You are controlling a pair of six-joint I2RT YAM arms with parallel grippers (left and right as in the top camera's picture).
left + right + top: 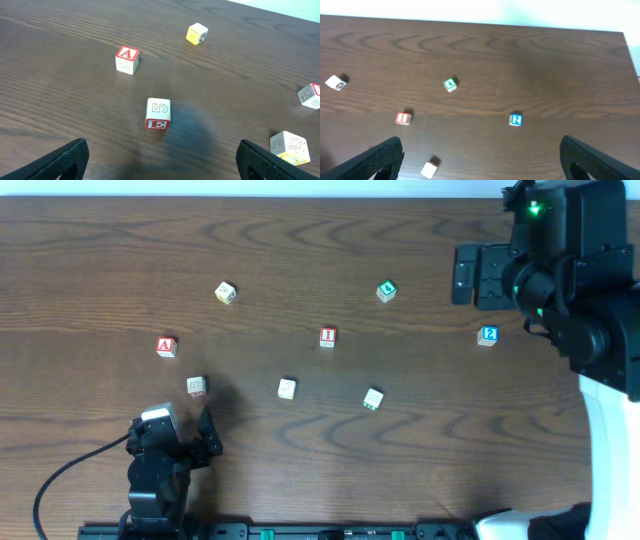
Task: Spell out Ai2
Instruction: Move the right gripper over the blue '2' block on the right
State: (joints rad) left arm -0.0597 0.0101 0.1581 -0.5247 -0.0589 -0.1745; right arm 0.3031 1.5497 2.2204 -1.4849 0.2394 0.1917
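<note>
Spanning the whole overhead view, the wooden table point(300, 240) is where I must line up three pieces. My left gripper point(162, 150) waits at lower left and my right gripper point(481, 147) at upper right. Both are spread wide and empty, each near the pieces on its side. The red A block point(166, 347) lies left of centre, the red I block point(327, 336) at centre and the blue 2 block point(487, 334) far right. They are well apart but already roughly in a row.

Dark wood-grain table point(320, 240), smooth with a faint sheen, pale wooden-looking letter blocks point(127, 59) (printed faces matt), black matt plastic fingers point(60, 161)
</note>
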